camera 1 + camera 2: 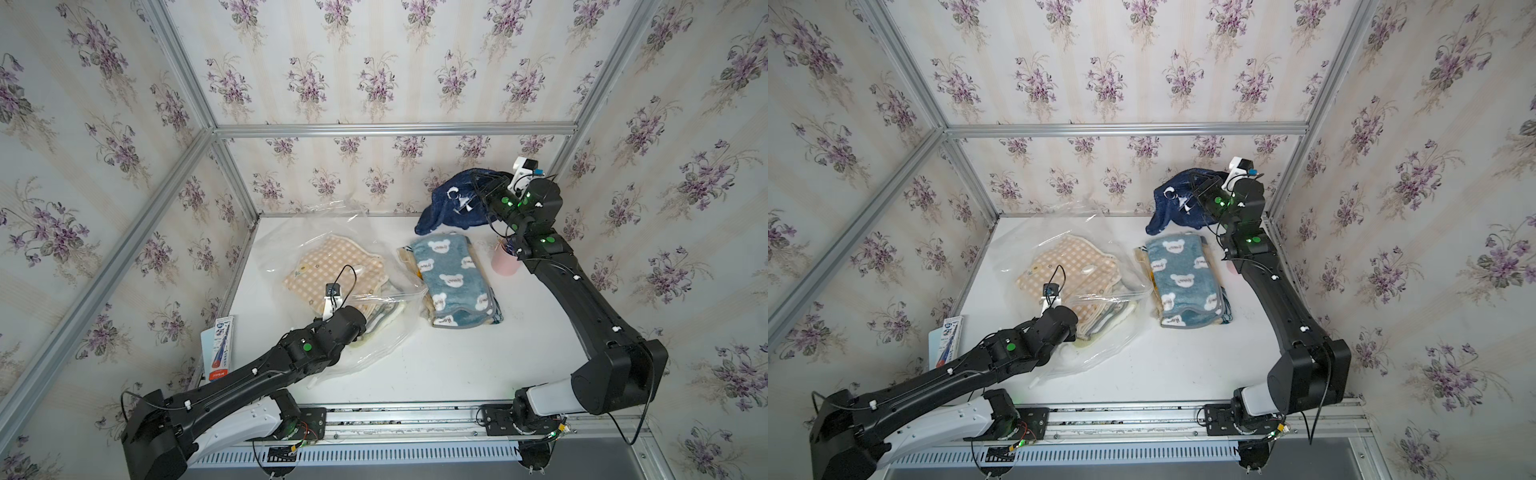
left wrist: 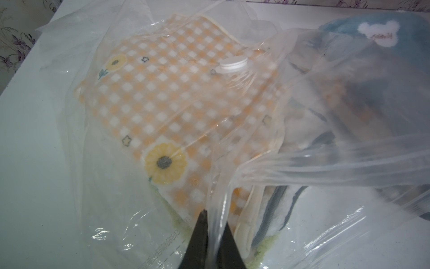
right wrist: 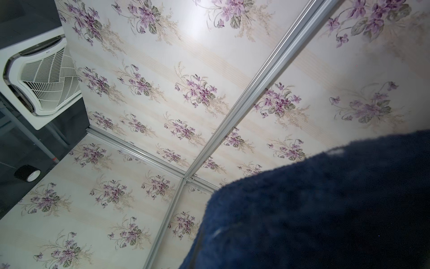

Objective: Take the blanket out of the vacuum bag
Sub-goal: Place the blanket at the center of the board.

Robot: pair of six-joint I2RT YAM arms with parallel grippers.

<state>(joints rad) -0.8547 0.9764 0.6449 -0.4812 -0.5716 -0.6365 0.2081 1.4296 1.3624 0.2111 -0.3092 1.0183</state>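
Nearest the lens in the left wrist view, the left hand (image 2: pixel 215 219) is seen clenched on a gathered fold of the vacuum bag (image 2: pixel 97 191), and the clear film is drawn up taut between the two black fingers. Inside the bag a checked blanket (image 2: pixel 162 97), orange and white with sunflowers, is shown lying flat, and the round white valve cap (image 2: pixel 231 65) is perched on the film above it. In both top views the bag is spread across the left half of the white surface (image 1: pixel 457 365). Its lifted edge is stretched toward a folded teal bear blanket (image 1: pixel 451 278), which is laid just beside it, outside the plastic. Over at the far right corner, the right hand (image 1: pixel 482 186) is raised well above the surface and buried in a navy blanket (image 1: pixel 446 208). That blanket is draped down from it, with its lower end close behind the teal one. The fingertips are hidden by the fabric, but the hand is closed on that cloth. The right wrist view is half filled by the same dark pile. A pink cup (image 1: pixel 505 264) is partly hidden by the right arm, and a printed packet (image 1: pixel 218 349) is seen at the surface's left edge.
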